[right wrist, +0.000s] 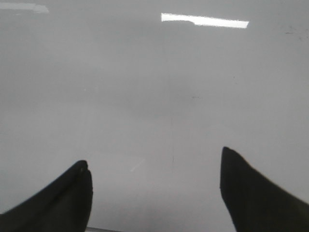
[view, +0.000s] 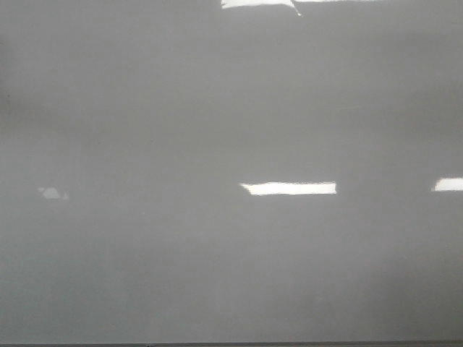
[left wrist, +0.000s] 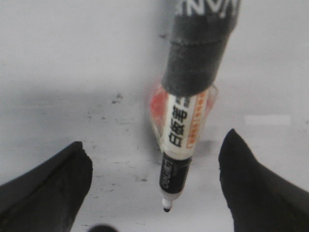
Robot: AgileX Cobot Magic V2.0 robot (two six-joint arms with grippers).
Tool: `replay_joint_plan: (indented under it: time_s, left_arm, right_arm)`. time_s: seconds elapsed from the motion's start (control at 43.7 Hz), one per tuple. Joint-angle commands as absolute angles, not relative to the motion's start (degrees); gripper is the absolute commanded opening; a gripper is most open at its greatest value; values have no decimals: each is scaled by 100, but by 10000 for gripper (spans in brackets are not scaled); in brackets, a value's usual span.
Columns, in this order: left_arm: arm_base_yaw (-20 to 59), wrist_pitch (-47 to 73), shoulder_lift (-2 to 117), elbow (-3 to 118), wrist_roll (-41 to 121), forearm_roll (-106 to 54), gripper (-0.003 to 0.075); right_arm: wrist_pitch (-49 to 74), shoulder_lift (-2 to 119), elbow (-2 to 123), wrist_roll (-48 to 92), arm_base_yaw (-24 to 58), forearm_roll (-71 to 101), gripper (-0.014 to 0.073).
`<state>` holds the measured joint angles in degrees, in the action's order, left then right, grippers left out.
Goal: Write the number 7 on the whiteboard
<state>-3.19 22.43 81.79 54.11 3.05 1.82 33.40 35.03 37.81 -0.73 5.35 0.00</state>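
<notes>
Centrally, in the left wrist view, the left gripper [left wrist: 157, 186] shows its two black fingers [left wrist: 46, 186] spread wide, and a whiteboard marker [left wrist: 181, 130] hangs between them without touching either — its upper part wrapped in dark grey fabric tape [left wrist: 198, 58], its white label printed in black characters, its black collar tapering to a small dark tip [left wrist: 166, 208]. Whether the tip touches the surface cannot be told. Beneath it lies the whiteboard [left wrist: 72, 72], pale and glossy, carrying only faint grey smudges [left wrist: 117, 99]. The right gripper [right wrist: 154, 188] likewise has its jaws wide apart and holds nothing, over bare board. From the front — where neither arm appears — the board fills the frame with bright rectangular light reflections [view: 289, 188] and a thin dark bottom edge [view: 231, 344]. No figure 7 can be made out on it in any view.
</notes>
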Motion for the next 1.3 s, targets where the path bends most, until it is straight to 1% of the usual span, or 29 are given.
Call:
replay_joint_plan:
  time_s: [0.0,0.252,0.412,0.595,0.777,0.96,1.098,1.281]
  left_arm:
    - [-318,1751,8112,5595,267,0,489]
    - [-308,1617,8410,5595,290,0,379]
    - [-308,1512,8443,5595,295,33,293]
    - [-308,1688,8432,5595,295,33,125]
    - [-308,2018,8283,5595,295,33,-16]
    - [-308,2592,7752,5595,295,33,-20]
    - [-277,3240,7188,5595,650,0,-20]
    - [245,4659,6717,5951,1641,-366,-20]
  right_arm:
    - [2956,3541,3924,0,529,0,571]
    - [2956,3541,3924,0,529,0,571]
    - [2956,3541,3924,0,529,0,571]
    - [2956,3541,3924,0,529,0,571]
    - [2910,3541,3924,0,529,0,571]
    - [2933,3541,3939,0,529,0,571]
    - [3518,3572,4173,-34,529,0,571]
    - [4174,3909,4564,-34,529,0,571]
